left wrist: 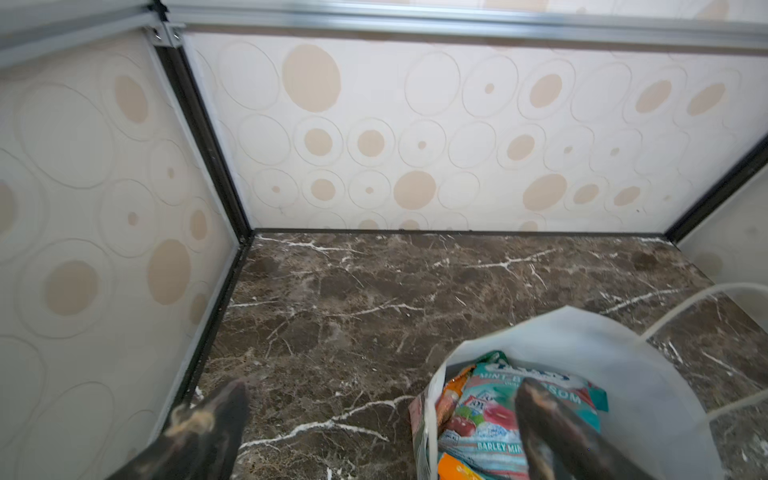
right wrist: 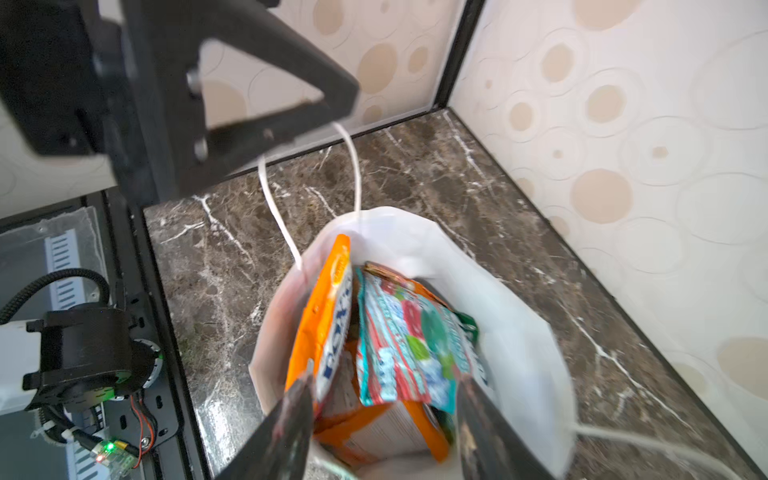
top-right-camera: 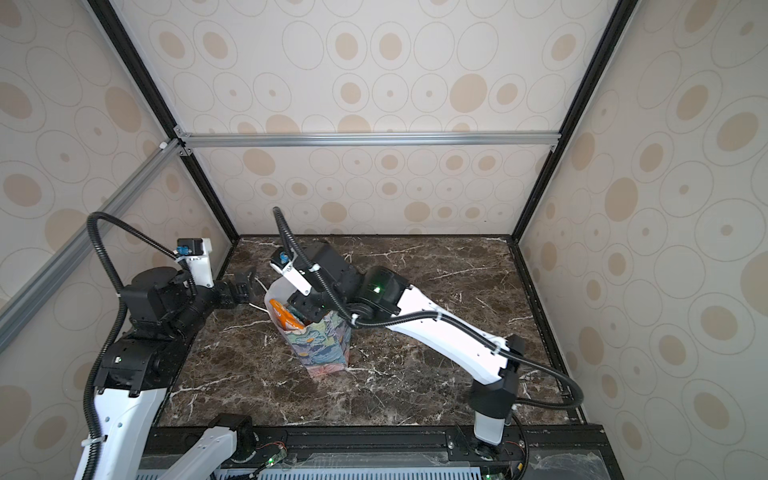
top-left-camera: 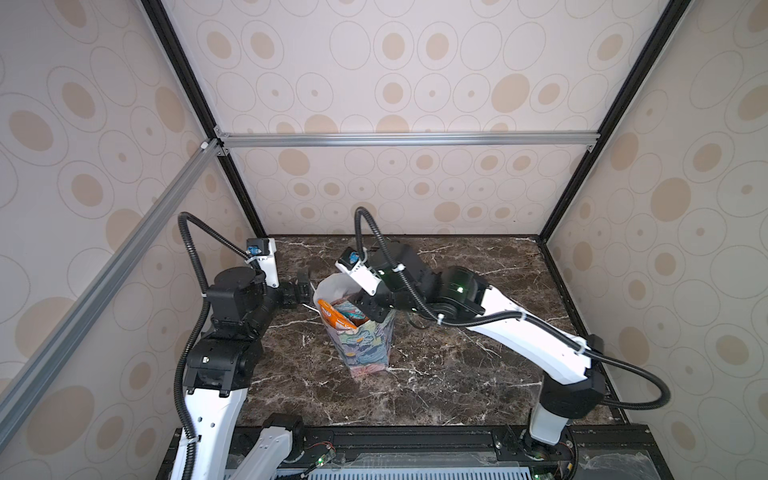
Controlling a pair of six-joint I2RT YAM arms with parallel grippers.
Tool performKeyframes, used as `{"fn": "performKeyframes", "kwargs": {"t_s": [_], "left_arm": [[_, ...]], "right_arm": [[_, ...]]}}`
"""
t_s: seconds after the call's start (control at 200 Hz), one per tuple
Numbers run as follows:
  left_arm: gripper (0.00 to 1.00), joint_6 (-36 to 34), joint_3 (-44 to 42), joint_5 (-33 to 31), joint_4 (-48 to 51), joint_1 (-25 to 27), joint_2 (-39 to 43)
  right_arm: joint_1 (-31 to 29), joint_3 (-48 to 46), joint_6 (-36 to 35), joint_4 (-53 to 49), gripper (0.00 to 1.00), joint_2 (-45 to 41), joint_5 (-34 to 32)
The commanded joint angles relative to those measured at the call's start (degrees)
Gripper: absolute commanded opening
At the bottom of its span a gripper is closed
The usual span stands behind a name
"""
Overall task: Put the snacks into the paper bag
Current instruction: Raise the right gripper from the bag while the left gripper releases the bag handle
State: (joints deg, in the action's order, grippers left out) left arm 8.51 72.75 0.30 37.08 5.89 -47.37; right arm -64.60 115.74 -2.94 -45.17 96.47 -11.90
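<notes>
The tall pastel floral paper bag (top-left-camera: 365, 345) is standing near the middle of the dark marbled table surface (top-left-camera: 457, 374), holding a glossy orange snack packet (top-left-camera: 332, 318) and a teal snack packet (right wrist: 407, 345). The right gripper (right wrist: 384, 386) is hanging over its mouth with jaws parted. The left gripper (left wrist: 382, 390) is gaping wide and empty beside its rim.

Below right pincer (right wrist: 382, 390): paper bag (right wrist: 519, 332) mouth crowded by upright snacks (right wrist: 399, 345). Ahead of left pincer (left wrist: 382, 386): bag rim one side, open marble tabletop (left wrist: 374, 291) the other.
</notes>
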Motion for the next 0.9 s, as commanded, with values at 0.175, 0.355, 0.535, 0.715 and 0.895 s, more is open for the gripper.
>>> {"fn": "performKeyframes", "kwargs": {"t_s": [0.175,0.355,0.535,0.715,0.895], "left_arm": [[1.0,4.92,7.33,4.26,7.92,0.02,-3.43],[1.0,6.82,1.64,8.73,7.2,0.09,-2.11],[0.97,6.32,-0.89,10.43,7.73,0.09,-2.15],[0.69,5.66,-1.6,12.33,6.68,0.09,-1.76],[0.27,4.88,-2.85,13.58,4.51,0.09,-2.47]], "right_arm": [[3.66,-9.26,7.28,1.15,0.65,-11.89,-17.62],[3.71,-13.06,12.58,3.6,0.68,-10.02,-15.17],[4.19,-15.06,13.71,7.71,0.69,-7.12,-18.52],[6.76,-16.39,15.01,9.79,0.64,-4.97,-16.68],[7.13,-15.55,12.84,12.72,0.25,-3.83,-15.7]]}}
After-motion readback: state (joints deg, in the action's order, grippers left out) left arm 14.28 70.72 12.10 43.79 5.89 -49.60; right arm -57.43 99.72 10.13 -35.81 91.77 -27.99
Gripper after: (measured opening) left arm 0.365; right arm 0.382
